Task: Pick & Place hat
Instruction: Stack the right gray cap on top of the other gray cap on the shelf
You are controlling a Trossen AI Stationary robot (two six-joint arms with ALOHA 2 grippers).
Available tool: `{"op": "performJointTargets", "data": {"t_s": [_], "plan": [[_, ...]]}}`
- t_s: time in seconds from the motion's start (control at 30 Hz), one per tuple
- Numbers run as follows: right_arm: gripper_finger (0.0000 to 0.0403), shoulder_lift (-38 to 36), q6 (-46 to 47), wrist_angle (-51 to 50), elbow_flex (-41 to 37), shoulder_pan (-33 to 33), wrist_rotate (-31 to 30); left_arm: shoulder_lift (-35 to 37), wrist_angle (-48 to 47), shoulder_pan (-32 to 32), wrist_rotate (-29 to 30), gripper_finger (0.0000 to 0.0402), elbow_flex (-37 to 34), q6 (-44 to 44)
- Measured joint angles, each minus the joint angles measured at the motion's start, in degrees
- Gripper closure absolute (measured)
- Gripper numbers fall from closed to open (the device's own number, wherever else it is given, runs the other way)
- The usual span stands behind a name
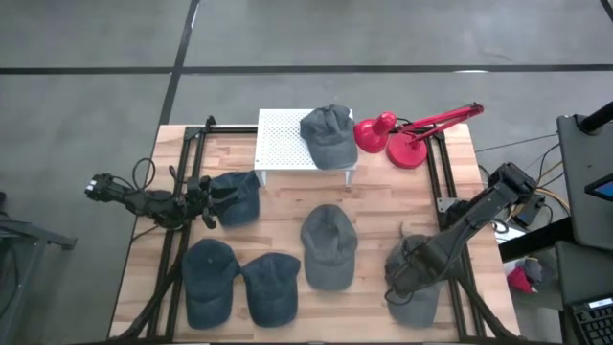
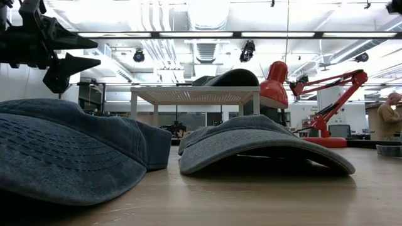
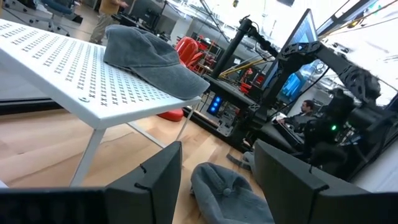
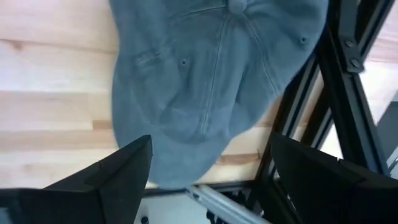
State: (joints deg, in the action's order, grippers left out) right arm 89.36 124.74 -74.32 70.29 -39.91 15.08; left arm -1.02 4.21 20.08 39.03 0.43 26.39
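Note:
Several caps lie crown up on the wooden table. A grey hat (image 1: 328,134) (image 3: 149,56) rests on the white perforated stand (image 1: 283,144) (image 3: 62,68). My right gripper (image 1: 397,278) (image 4: 208,155) hovers open above another grey hat (image 1: 417,299) (image 4: 211,81), which lies flat by the table's right near corner; the fingers stand apart over its lower edge. My left gripper (image 1: 206,203) (image 3: 217,155) is open and raised above the table's left side, beside a dark blue hat (image 1: 238,196). It faces the stand and a grey hat (image 1: 329,247) (image 3: 230,196) at the table's middle.
Two more blue hats (image 1: 209,278) (image 1: 271,286) lie near the near edge. A red desk lamp (image 1: 407,134) (image 2: 314,100) stands at the far right, next to the stand. Black frame rails (image 4: 348,93) run close beside the right-hand hat. A person (image 2: 388,116) sits beyond the table.

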Motion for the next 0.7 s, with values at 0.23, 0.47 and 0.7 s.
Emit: {"op": "performJointTargets", "data": {"t_s": [0.23, 0.47, 0.7], "plan": [[0.0066, 0.0, 2.66, 4.04, -6.42, 0.01, -0.01, 0.0, 0.0, 0.02, 0.0, 0.0197, 0.0, 0.66], [0.0058, -0.02, 4.92, 10.52, -12.44, 0.01, -0.01, -0.02, 0.02, 0.02, 0.0, 0.0197, -0.02, 0.66], [0.0062, 0.08, 8.01, 18.35, -17.96, 0.01, 0.02, -0.02, 0.02, 0.01, 0.0, 0.0197, 0.0, 0.66]]}}
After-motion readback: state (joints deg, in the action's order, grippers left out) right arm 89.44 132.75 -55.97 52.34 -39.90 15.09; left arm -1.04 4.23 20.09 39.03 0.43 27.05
